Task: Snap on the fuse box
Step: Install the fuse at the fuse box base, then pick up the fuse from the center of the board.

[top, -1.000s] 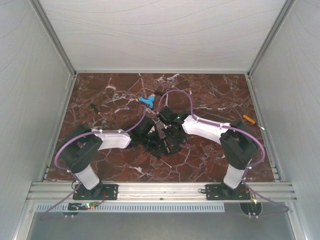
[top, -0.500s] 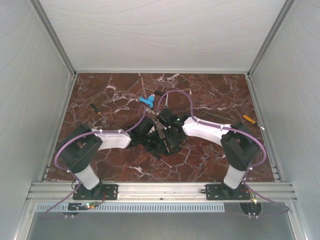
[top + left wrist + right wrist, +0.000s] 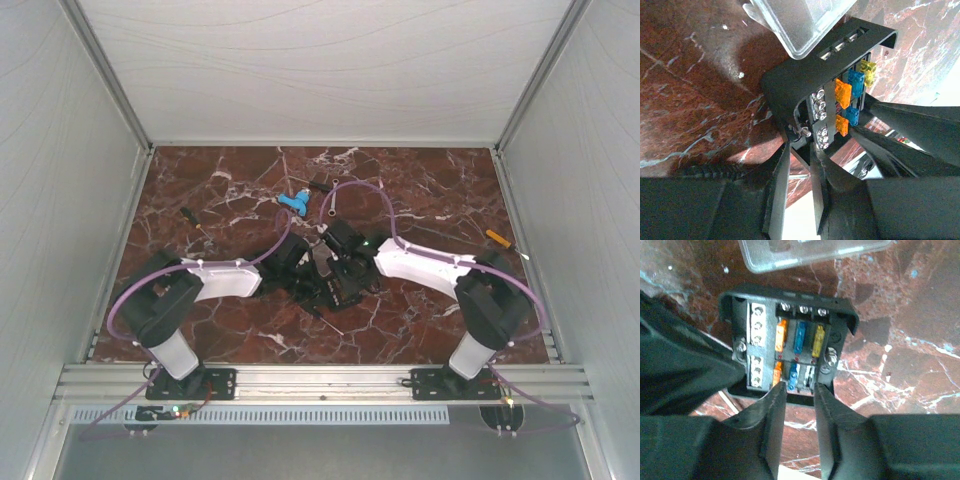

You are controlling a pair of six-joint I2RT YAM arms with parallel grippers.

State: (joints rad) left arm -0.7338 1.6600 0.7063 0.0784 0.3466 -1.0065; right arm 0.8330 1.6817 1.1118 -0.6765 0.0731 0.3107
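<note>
The fuse box is a black square tray with orange, blue and yellow fuses. It shows in both wrist views and sits between the two arms in the top view. Its clear lid lies apart from it on the marble, just beyond its far edge. My left gripper is slightly open at a corner edge of the fuse box. At the near edge of the fuse box my right gripper is open, and bare marble shows between its fingers.
A blue plastic piece lies behind the grippers. A black-handled screwdriver is at the left and an orange-handled tool at the right. A thin tool lies in front of the box. Metal walls enclose the marble table.
My right gripper has gone from shut to open and its arm has shifted slightly to the right. The left gripper and the fuse box have not moved.
</note>
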